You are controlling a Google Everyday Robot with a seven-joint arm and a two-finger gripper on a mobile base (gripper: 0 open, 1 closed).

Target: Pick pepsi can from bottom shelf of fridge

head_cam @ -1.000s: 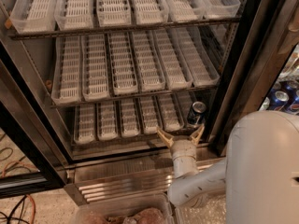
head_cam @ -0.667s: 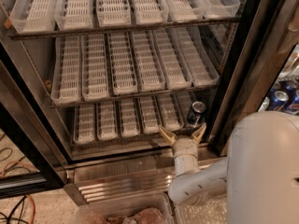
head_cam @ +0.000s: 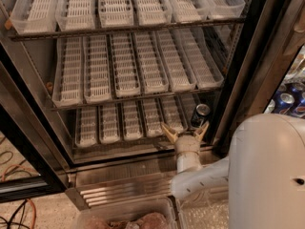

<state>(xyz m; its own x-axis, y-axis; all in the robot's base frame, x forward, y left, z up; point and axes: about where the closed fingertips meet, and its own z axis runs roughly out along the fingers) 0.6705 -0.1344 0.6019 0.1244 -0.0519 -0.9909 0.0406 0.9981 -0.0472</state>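
Observation:
The fridge point(head_cam: 267, 56) stands open with three tray-lined racks. The pepsi can point(head_cam: 200, 115) stands upright at the right end of the bottom shelf point(head_cam: 124, 123), in the last lane by the black door frame. My gripper point(head_cam: 185, 130) is open, its two tan fingertips point(head_cam: 168, 131) spread just in front of the shelf's front edge. It sits slightly left of and below the can and holds nothing. The white arm reaches in from the lower right.
A cluster of several blue cans point(head_cam: 288, 101) shows behind the frame at far right. The stainless steel sill point(head_cam: 119, 182) lies below the shelf. A clear bin point(head_cam: 124, 218) sits at the bottom. Cables point(head_cam: 16, 209) lie on the floor at left.

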